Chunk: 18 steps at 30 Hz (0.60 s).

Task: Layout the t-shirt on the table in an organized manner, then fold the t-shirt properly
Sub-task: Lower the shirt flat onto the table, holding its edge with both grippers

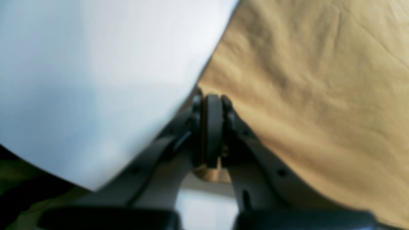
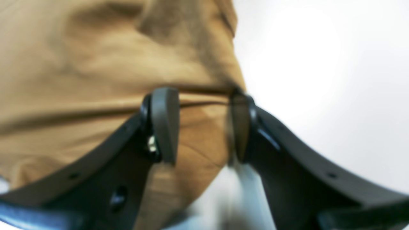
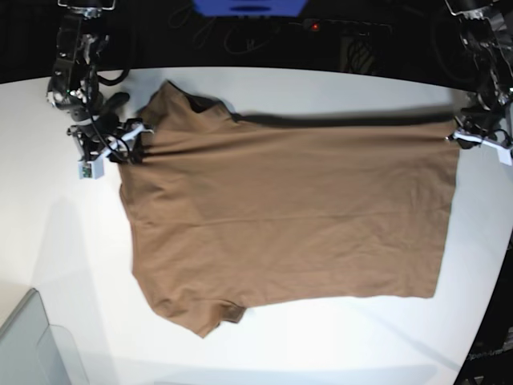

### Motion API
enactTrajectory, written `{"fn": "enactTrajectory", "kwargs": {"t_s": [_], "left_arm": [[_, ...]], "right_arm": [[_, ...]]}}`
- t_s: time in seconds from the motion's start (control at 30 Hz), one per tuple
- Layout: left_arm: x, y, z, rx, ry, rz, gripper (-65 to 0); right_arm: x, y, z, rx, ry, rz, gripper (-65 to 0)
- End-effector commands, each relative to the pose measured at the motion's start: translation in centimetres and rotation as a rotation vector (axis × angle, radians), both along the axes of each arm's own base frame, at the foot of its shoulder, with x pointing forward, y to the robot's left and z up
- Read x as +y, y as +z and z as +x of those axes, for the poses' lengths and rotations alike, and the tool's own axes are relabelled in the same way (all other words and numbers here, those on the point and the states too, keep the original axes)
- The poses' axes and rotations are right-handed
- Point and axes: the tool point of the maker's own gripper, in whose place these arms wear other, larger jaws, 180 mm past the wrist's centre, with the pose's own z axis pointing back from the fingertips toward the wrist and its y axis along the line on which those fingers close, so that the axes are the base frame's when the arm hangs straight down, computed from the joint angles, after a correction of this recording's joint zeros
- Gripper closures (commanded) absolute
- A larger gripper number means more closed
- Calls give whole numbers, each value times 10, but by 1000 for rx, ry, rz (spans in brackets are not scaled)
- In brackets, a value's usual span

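Note:
The tan-brown t-shirt (image 3: 288,216) lies spread almost flat on the white table (image 3: 337,92), sleeves to the left and hem to the right. My left gripper (image 3: 461,136) is at the hem's far right corner. In the left wrist view it (image 1: 207,127) is shut, with a bit of the shirt (image 1: 303,95) pinched between its pads, above the table (image 1: 96,80). My right gripper (image 3: 132,143) is at the far left shoulder. In the blurred right wrist view it (image 2: 203,127) is open, its jaws straddling a raised fold of the shirt (image 2: 111,73) beside the table (image 2: 319,80).
A grey translucent bin (image 3: 32,345) sits at the front left corner. The table's curved edge runs down the right side (image 3: 501,265). Dark floor and cables lie beyond the far edge.

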Motion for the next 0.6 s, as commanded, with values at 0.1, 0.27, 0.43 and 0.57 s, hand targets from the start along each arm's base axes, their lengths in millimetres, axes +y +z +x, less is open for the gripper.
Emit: {"fn": "enactTrajectory", "kwargs": {"t_s": [0.1,0.27,0.43,0.57], "left_arm": [[4,14,10,-48,-6,12,-5],[0,18,14,-81,0,-36,-5],[-2,20,15,-100,4,-65,-5],[-4,20,16,-105,6,-76,-5]], "right_arm": [[-15,-2,-7,31,-35,-31,-273],[-12,0,-18,29,-54,-20,-273],[-19,46,-20,-92,-113,-46,-273],[-13,81,-25,-168,-104,-76,-273]]}}
